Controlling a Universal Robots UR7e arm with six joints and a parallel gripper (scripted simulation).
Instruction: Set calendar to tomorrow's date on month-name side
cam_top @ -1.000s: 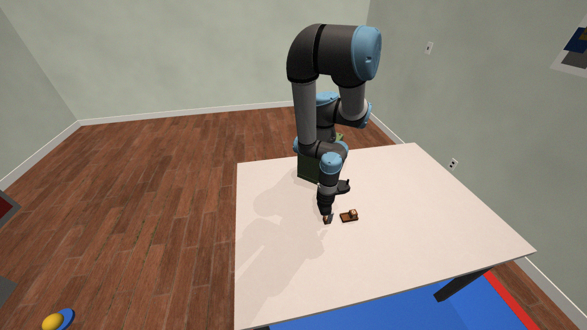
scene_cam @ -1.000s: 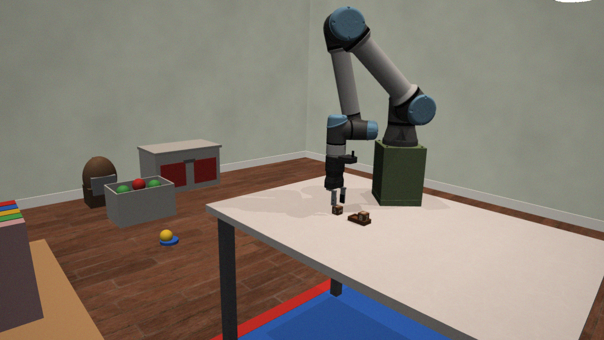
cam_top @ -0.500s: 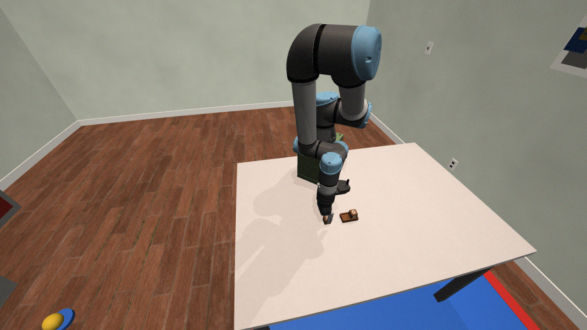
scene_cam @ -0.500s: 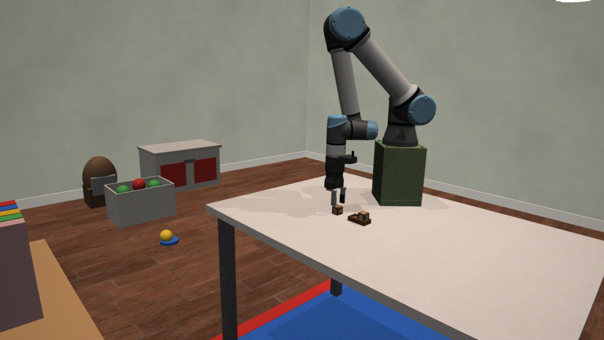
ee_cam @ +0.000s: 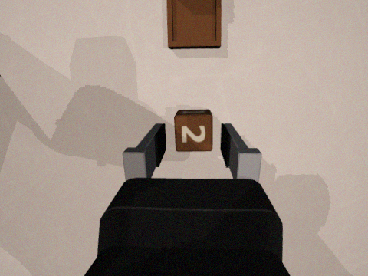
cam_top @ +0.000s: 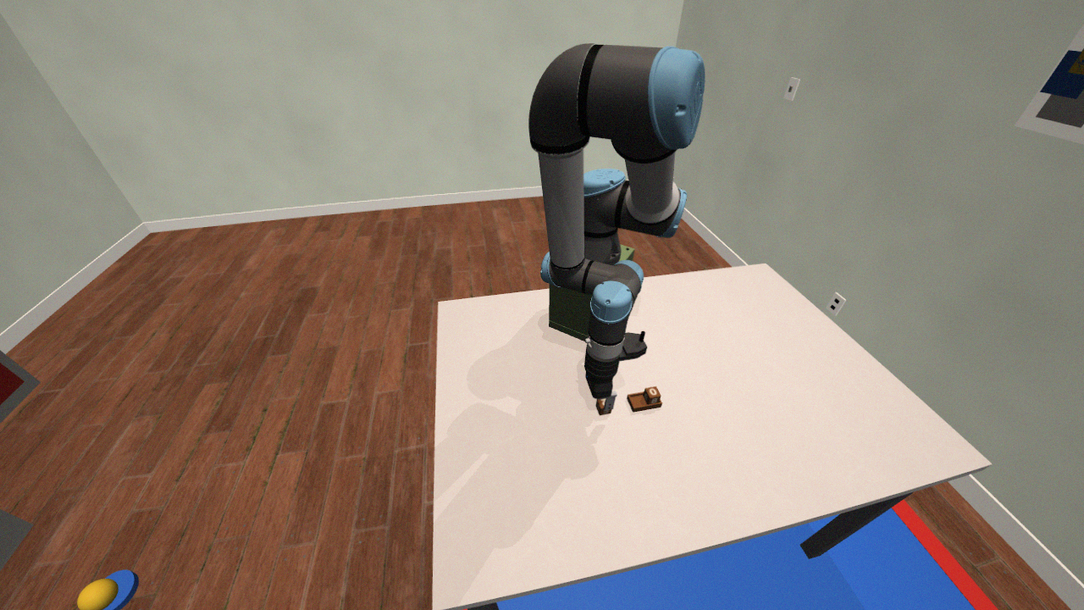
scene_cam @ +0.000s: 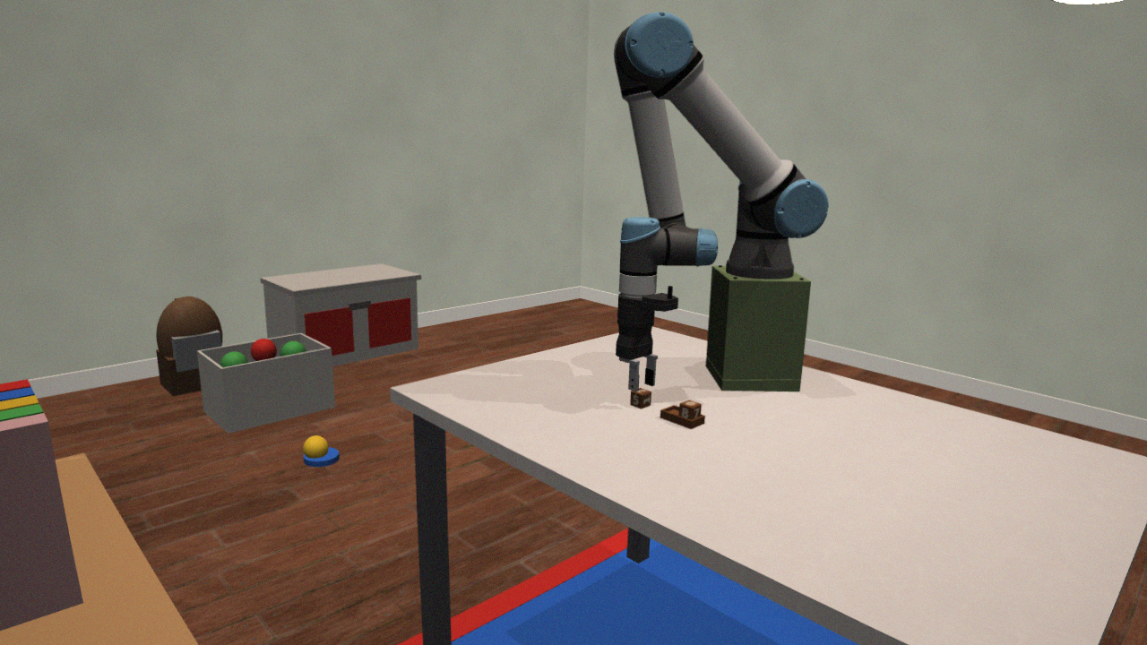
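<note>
And there's one brown cube (scene_cam: 641, 398) (ee_cam: 193, 131) out on the counter, near the tray, a pale 2 on top, lying sideways in the wrist view! The brown, low-walled tray (cam_top: 638, 405) (scene_cam: 673, 416) (ee_cam: 195, 28) sits flat on the counter, and the other cube (cam_top: 652, 394) (scene_cam: 690, 409) stands at one end of it, pale characters on its faces, the top one looking like a 0!

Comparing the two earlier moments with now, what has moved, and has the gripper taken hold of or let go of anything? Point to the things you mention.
Nothing visibly changed: nothing moved, was gripped or was let go. The gripper (cam_top: 605, 402) (scene_cam: 642, 385) (ee_cam: 192, 136) stayed open above the loose brown number cube (cam_top: 604, 410) (scene_cam: 640, 399) (ee_cam: 193, 132). The other number cube (cam_top: 652, 394) (scene_cam: 689, 410) stayed in the brown tray (cam_top: 644, 407) (scene_cam: 675, 417) (ee_cam: 194, 32).
</note>
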